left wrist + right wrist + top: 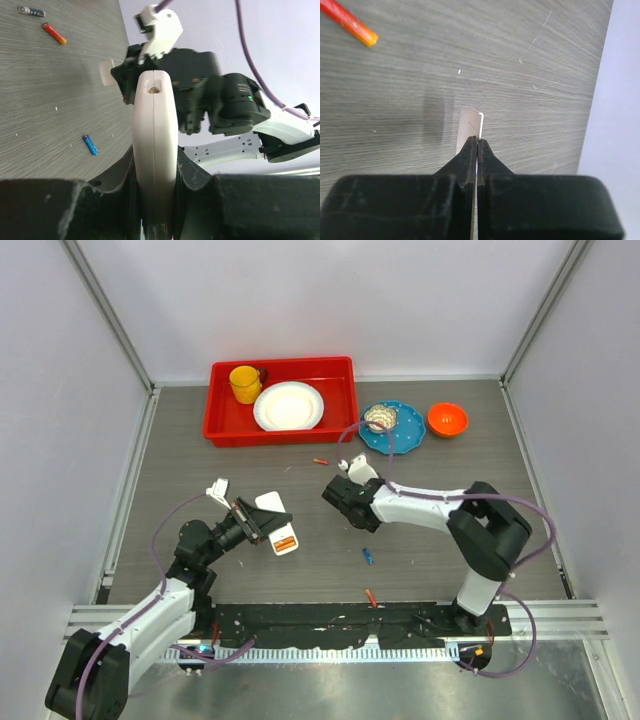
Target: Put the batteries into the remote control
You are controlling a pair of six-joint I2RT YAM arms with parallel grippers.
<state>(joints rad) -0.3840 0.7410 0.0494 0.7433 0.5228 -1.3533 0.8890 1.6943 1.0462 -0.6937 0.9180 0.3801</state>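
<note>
Left of centre on the worktop (180, 470), the remote control (283, 539) is gripped by the left tool (258, 523). Its jaws are clamped on the handset's flat faces, so the handset is seen edge-on from that wrist. Just across from it, the right tool (477, 145) is pressed together on a thin white panel (470, 122). This is judged to be the battery cover, as the compartment itself can be seen open.

Two orange batteries sit in the remote's open bay; others are lying loose on the worktop. A blue battery (368, 556) is seen beside the right forearm, a red battery (320, 460) beyond the tools toward the red tray (335, 410), and an orange-red battery (371, 597) close to the arm bases.

The step in hand is taken to be the opening of the remote, with the loose batteries not yet loaded. For the next move, the panel would need to be set down apart from the batteries and the right tool freed. One of the two orange batteries would then be gripped by its slim body and taken out of the bay.
</note>
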